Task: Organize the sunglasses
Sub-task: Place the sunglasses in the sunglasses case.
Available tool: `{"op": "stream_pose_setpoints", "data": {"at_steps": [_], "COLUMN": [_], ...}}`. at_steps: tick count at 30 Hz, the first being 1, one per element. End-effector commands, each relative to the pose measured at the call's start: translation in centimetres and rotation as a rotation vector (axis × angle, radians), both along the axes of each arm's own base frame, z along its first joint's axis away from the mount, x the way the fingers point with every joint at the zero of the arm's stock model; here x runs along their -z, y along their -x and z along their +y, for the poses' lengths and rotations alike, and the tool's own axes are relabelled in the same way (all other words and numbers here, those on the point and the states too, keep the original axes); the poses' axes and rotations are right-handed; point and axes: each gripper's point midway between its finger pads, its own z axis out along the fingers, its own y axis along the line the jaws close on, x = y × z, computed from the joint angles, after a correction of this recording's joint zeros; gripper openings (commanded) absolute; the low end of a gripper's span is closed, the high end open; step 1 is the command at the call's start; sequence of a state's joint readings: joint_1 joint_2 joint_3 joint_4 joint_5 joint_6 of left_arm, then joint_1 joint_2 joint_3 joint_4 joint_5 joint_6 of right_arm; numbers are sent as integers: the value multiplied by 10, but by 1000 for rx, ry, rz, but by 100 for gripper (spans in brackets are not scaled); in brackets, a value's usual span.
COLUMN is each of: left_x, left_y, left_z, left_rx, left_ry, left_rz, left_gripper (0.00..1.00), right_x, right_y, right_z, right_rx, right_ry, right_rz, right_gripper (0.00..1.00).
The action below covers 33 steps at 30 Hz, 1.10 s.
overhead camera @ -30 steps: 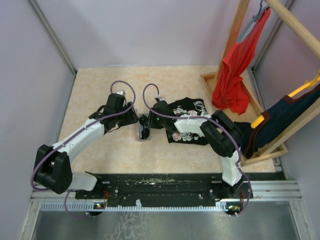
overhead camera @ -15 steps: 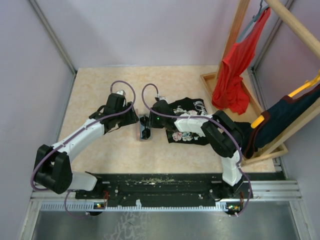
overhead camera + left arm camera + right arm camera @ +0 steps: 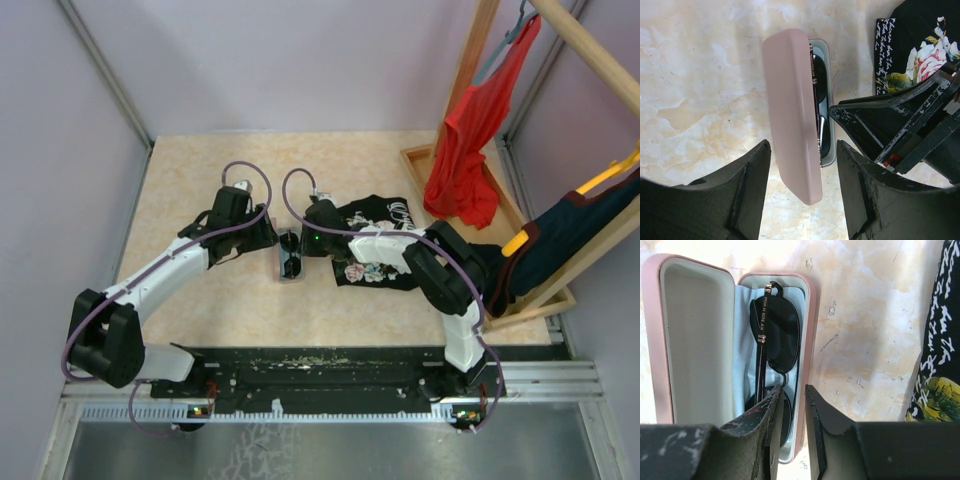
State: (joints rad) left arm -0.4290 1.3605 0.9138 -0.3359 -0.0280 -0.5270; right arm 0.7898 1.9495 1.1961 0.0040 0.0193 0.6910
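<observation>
The pink case (image 3: 809,340) lies open on the table with its lid (image 3: 790,110) raised on edge. The sunglasses (image 3: 777,335) lie folded in the base on a light-blue cloth (image 3: 745,355). My right gripper (image 3: 794,395) straddles the base's right wall, one finger over a lens and the other outside. Its fingers stand narrow, and the frames do not settle whether they pinch the wall. My left gripper (image 3: 802,195) is open above the near end of the lid without touching it. From above, the case (image 3: 283,277) sits between the left gripper (image 3: 272,240) and the right gripper (image 3: 300,245).
A black floral shirt (image 3: 375,235) lies on the table under the right arm. At the right stands a wooden rack (image 3: 480,60) with a red garment (image 3: 465,150) and a dark one (image 3: 560,240). Purple walls close in the table.
My right gripper's fingers have narrowed around the case wall. Both arms and the case have stayed nearly still.
</observation>
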Motion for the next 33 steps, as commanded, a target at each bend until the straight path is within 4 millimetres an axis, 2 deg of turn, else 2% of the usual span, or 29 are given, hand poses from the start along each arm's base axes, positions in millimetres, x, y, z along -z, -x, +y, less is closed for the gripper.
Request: {"op": "stream_pose_setpoints", "data": {"at_steps": [1, 10, 22, 33], "left_x": [-6, -5, -3, -3], "left_y": [-6, -5, -5, -4], "left_z": [-3, -5, -6, -7], "left_rx": [17, 24, 31, 36], "left_ry": [17, 20, 24, 25], "left_rz": [-22, -20, -14, -12], "left_gripper": [61, 61, 61, 61], "right_x": [-44, -33, -22, -12], "right_y": [-20, -23, -24, -24], "right_z": [15, 16, 10, 17], "right_rx": [-12, -20, -15, -39], "right_ry": [-73, -46, 7, 6], "right_rz": [-93, -79, -72, -48], "right_gripper": [24, 18, 17, 16]}}
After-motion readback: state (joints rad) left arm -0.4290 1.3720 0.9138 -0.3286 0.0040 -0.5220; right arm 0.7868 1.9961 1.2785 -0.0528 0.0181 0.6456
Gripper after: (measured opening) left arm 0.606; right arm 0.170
